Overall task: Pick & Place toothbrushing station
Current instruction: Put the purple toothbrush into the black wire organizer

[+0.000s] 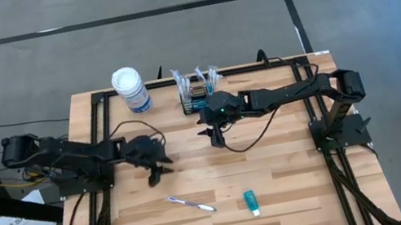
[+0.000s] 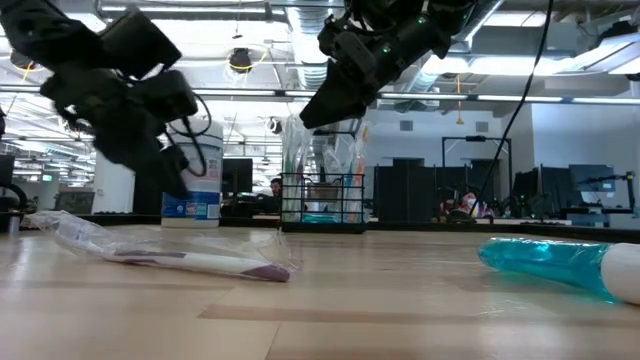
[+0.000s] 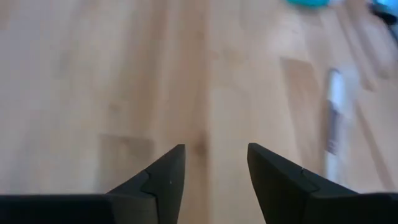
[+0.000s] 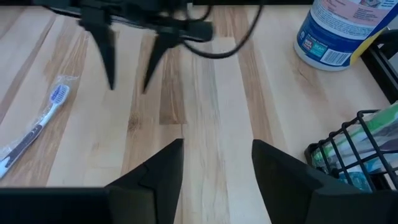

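Observation:
The toothbrushing station, a small black wire-mesh basket (image 1: 199,96) holding wrapped items, stands on its base at the table's far middle; it also shows in the low view (image 2: 322,203) and the right wrist view (image 4: 364,149). My right gripper (image 1: 216,141) hangs open above the bare table just in front of the basket, holding nothing (image 4: 217,165). My left gripper (image 1: 161,171) is open over the table's left middle (image 3: 216,171), also empty. A wrapped toothbrush (image 1: 192,204) and a teal toothpaste tube (image 1: 251,202) lie flat near the front.
A white-lidded round canister with a blue label (image 1: 131,89) stands left of the basket at the far edge. Black frame rails (image 1: 98,139) run along the table's left and right sides. Bare wood lies between the two grippers and the front items.

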Controlling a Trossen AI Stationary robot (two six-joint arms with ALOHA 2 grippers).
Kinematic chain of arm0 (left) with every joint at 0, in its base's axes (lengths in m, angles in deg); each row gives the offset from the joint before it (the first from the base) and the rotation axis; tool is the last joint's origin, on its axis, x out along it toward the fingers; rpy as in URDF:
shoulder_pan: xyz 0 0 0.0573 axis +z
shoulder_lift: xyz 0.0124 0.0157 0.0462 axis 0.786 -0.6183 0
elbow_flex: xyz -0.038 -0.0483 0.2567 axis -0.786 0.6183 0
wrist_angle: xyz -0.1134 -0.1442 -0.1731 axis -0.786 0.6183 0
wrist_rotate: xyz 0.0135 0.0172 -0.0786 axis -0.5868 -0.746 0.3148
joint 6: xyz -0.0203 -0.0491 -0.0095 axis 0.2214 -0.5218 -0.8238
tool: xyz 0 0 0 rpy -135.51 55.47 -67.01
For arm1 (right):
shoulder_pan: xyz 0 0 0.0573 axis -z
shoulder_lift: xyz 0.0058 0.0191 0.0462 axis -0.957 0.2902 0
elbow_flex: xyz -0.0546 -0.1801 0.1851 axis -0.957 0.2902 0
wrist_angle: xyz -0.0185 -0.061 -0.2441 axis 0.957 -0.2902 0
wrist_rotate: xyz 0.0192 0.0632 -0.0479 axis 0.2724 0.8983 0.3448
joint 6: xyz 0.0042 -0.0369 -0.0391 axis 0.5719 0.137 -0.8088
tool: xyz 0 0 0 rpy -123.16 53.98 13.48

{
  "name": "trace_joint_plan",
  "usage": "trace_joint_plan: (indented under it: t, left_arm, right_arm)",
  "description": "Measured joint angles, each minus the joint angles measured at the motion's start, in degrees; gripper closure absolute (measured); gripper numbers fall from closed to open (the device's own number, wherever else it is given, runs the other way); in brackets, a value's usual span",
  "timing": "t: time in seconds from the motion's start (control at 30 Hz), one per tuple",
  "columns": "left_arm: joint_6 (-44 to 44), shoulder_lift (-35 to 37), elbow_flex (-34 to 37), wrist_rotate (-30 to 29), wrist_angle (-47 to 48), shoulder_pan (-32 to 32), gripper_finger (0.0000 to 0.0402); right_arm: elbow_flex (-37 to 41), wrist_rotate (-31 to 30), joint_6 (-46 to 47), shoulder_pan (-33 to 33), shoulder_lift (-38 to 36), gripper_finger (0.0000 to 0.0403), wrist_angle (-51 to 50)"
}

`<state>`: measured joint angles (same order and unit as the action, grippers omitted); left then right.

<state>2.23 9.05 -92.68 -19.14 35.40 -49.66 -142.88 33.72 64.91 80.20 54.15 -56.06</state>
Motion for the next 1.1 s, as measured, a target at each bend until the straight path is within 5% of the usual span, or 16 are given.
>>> trace_joint_plan:
  t: [0.37, 1.1]
  left_arm:
    - [-8.9, 4.2, 6.2, 0.3, -3.8, -10.9, 0.0238]
    - [-18.4, 4.1, 9.3, -4.0, -6.8, -22.2, 0.0227]
  right_arm:
    - [0.0, 0.0, 1.2, 0.0, 0.0, 0.0220, 0.4]
    - [0.0, 0.0, 1.2, -0.3, 0.0, 0.0221, 0.6]
